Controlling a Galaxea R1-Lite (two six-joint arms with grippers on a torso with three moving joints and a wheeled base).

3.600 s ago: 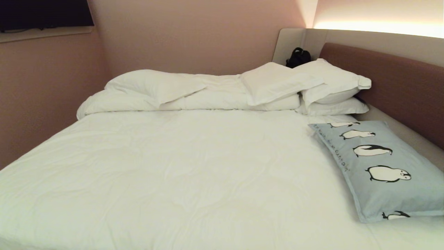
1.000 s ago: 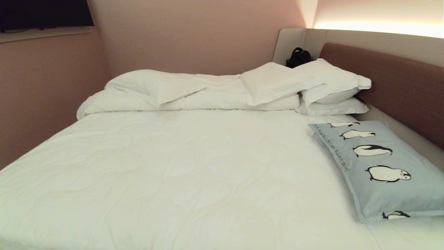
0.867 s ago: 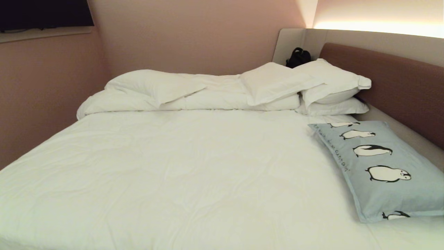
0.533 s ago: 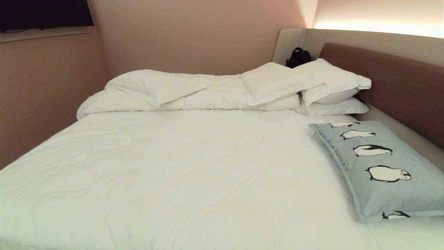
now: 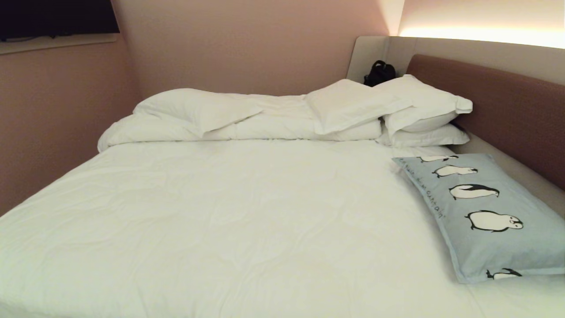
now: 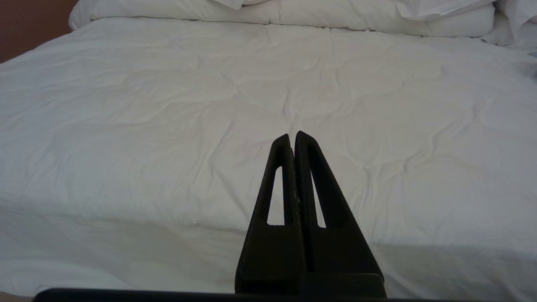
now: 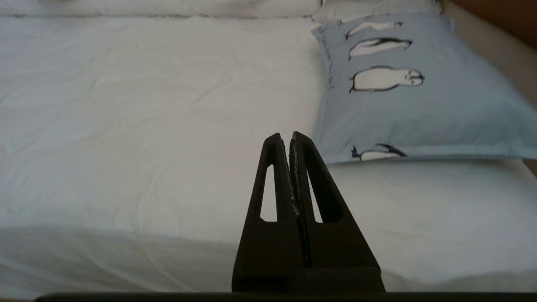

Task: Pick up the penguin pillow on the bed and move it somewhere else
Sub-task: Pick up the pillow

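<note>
The penguin pillow (image 5: 490,216), light blue with a row of black-and-white penguins, lies flat at the right side of the bed (image 5: 247,221), close to the brown headboard (image 5: 499,106). In the right wrist view the penguin pillow (image 7: 415,88) lies ahead of my right gripper (image 7: 285,136), which is shut, holds nothing and hangs off the bed's near edge. My left gripper (image 6: 292,136) is shut and empty too, facing the bare white sheet (image 6: 209,105). Neither arm shows in the head view.
A folded white duvet (image 5: 207,117) runs along the far side of the bed. White pillows (image 5: 419,115) are stacked at the far right, with a black bag (image 5: 378,73) behind them. Pink walls close the far and left sides.
</note>
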